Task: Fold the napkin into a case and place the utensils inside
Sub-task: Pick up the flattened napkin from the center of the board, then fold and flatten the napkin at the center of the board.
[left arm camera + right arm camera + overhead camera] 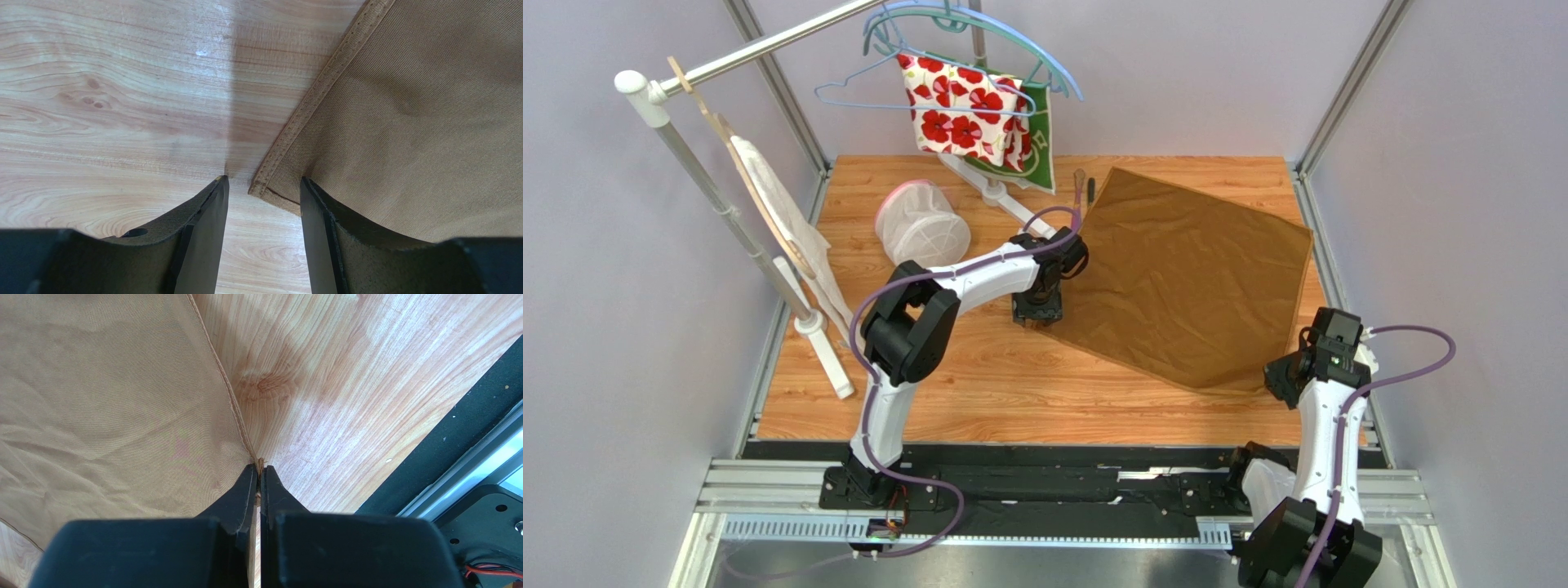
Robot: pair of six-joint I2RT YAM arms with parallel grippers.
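A: Anything hard to see?
B: Utensils: tiny, at far corner of napkin; can't tell them apart.
A: Grips?
B: Left end effector apart, napkin's left corner btwn tips. Right end effector clamped on near-right corner, close to counter edge. Napkin flat, right half; wood shows to its left.

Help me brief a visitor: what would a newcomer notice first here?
The big golden-brown napkin lies spread on the right half of the table. The right gripper is shut on its near corner, while the left gripper stands open astride its left corner. A red-flowered cloth hangs at the back.
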